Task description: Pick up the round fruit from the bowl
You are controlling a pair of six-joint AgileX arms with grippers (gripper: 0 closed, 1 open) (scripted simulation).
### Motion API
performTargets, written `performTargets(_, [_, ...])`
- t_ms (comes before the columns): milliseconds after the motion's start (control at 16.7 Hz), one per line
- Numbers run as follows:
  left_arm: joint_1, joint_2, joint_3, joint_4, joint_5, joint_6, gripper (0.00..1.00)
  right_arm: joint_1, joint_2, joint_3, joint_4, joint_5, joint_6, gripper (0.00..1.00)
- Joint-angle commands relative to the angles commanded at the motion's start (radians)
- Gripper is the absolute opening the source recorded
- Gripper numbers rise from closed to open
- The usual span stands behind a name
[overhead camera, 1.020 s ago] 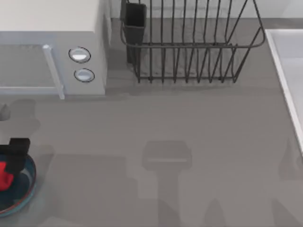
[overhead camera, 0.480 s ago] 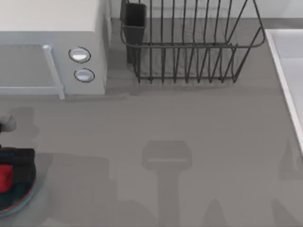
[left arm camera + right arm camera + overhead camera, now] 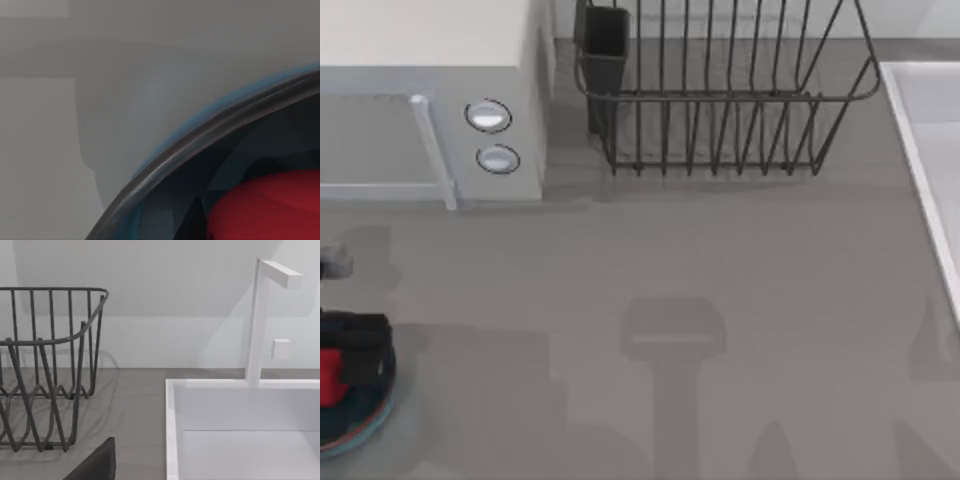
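The bowl [image 3: 382, 412] lies at the table's front left corner, partly cut off by the top view's left edge, blue inside with a thin dark rim. The round fruit [image 3: 328, 378], bright red, is inside it at that edge. My left gripper [image 3: 352, 350] is down in the bowl, its black body right against the fruit's right side. In the left wrist view the bowl's rim [image 3: 200, 145] curves close by, with the red fruit [image 3: 270, 205] just inside it. My right arm is parked off the right side.
A microwave [image 3: 430, 100] stands at the back left, a wire dish rack [image 3: 720, 110] at the back middle and a white sink [image 3: 930, 140] along the right edge. The right wrist view faces the rack [image 3: 45, 365], the sink [image 3: 240, 430] and its faucet [image 3: 257, 320].
My left gripper sank lower into the bowl and turned, ending beside the red fruit. Over the last half second it only edged slightly left.
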Motion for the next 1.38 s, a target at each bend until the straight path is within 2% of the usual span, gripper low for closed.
performTargets(420, [0.000, 0.000, 0.000, 0.000, 0.000, 0.000, 0.02, 0.000, 0.000, 0.000, 0.000, 0.000, 0.000, 1.00])
performTargets(900, [0.000, 0.000, 0.000, 0.000, 0.000, 0.000, 0.00, 0.000, 0.000, 0.000, 0.000, 0.000, 0.000, 1.00])
performTargets(960, [-0.004, -0.106, 0.042, -0.088, -0.023, -0.005, 0.00, 0.000, 0.000, 0.000, 0.000, 0.000, 0.000, 1.00])
performTargets(1200, [-0.005, -0.100, 0.111, -0.158, -0.023, -0.006, 0.00, 0.000, 0.000, 0.000, 0.000, 0.000, 0.000, 1.00])
performTargets(1380, [-0.007, -0.097, 0.271, -0.321, -0.024, -0.008, 0.00, 0.000, 0.000, 0.000, 0.000, 0.000, 0.000, 1.00])
